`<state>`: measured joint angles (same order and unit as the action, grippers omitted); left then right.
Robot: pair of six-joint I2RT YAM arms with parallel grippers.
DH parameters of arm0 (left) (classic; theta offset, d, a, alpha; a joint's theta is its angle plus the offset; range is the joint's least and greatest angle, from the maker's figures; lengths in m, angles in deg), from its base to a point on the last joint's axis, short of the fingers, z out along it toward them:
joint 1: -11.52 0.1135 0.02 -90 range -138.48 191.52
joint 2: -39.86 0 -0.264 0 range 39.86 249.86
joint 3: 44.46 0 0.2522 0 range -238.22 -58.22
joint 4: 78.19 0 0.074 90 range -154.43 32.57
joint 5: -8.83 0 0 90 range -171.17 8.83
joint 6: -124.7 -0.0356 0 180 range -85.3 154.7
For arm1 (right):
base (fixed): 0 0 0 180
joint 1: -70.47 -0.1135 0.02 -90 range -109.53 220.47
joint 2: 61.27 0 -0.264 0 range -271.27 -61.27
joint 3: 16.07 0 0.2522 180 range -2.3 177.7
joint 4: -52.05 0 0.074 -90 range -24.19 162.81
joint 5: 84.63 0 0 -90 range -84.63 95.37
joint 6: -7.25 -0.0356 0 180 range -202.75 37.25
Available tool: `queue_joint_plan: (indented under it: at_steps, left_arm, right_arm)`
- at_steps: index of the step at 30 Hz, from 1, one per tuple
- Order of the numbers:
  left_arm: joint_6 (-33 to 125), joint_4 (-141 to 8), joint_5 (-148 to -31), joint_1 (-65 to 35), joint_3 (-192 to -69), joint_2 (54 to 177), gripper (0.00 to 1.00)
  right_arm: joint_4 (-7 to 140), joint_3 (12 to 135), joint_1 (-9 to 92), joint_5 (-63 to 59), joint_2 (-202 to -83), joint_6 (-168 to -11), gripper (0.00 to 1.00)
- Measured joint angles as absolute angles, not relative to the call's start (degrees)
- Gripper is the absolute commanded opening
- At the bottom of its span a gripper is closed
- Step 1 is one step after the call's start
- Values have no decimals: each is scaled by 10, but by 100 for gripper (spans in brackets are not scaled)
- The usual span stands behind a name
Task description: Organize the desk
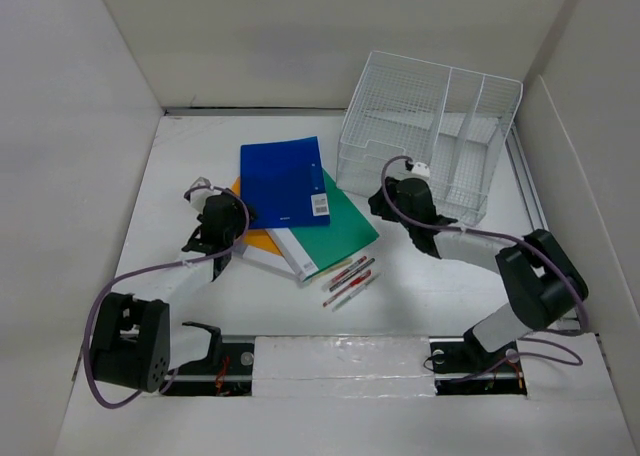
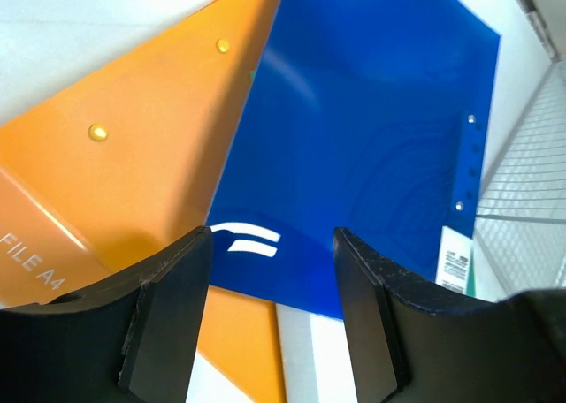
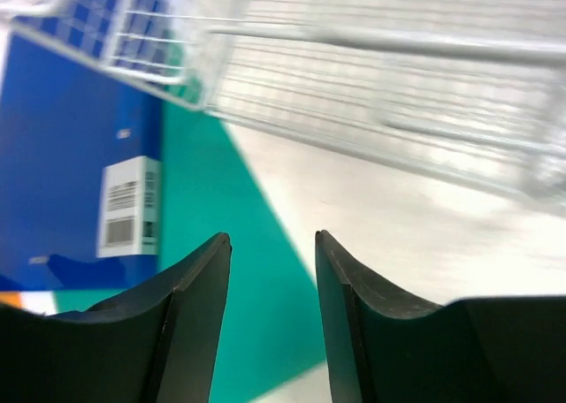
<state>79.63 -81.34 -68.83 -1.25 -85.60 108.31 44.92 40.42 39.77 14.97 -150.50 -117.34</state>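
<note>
The white desk (image 1: 420, 301) fills the walled booth. The left gripper (image 2: 272, 244), jaws spread, hangs over the orange folder (image 2: 115, 155) and blue folder (image 2: 354, 138). The right gripper (image 3: 272, 244), also spread, sits near the wire organizer (image 1: 430, 136). Pinching one folder could drag the whole stack askew.

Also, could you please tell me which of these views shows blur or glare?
Right wrist view: the wire-mesh file organizer is smeared and blurred, while the right gripper fingers look sharp. Left wrist view: crisp, with a soft glare streak high on the blue folder. Top external view: sharp and evenly lit, with only soft shadows on the desk.
</note>
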Motion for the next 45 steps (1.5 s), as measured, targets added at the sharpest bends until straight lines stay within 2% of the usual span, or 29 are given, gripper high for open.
queue_joint_plan:
  at_steps: [5, 13, 17, 18, 21, 23, 25, 26, 29, 32, 34, 38, 45]
  left_arm:
    - [796, -825, -689, -19, -856, 1081, 52]
    - [796, -831, -687, -20, -856, 1086, 52]
    - [796, -830, -675, -20, -856, 1086, 52]
    - [796, -830, -671, -20, -856, 1085, 52]
    - [795, -828, -659, -20, -856, 1085, 52]
    - [793, -824, -652, -20, -855, 1085, 52]
    - [793, -822, -646, -20, -852, 1085, 52]
    - [793, -822, -645, -20, -849, 1085, 52]
    - [793, -817, -644, -20, -843, 1085, 52]
    - [793, -816, -643, -20, -843, 1087, 52]
    - [792, -815, -643, -20, -843, 1089, 52]
    - [791, -818, -644, -19, -843, 1096, 51]
    - [791, -823, -645, -15, -843, 1114, 47]
  right_arm:
    - [463, 367, 456, 139, -1479, -1168, 47]
    - [468, 380, 571, 103, -1500, -1158, 49]
    - [470, 384, 558, 75, -1500, -1155, 55]
    - [469, 381, 543, 72, -1494, -1154, 59]
    - [466, 338, 483, 73, -1433, -1158, 60]
    - [466, 310, 445, 70, -1383, -1161, 58]
    - [460, 294, 418, 67, -1350, -1164, 42]
    - [453, 293, 405, 66, -1347, -1167, 38]
    - [428, 315, 369, 63, -1388, -1171, 34]
    - [418, 370, 340, 56, -1476, -1176, 49]
    - [411, 409, 326, 52, -1534, -1181, 51]
    - [387, 450, 318, 48, -1612, -1194, 51]
    - [382, 496, 308, 68, -1688, -1214, 42]
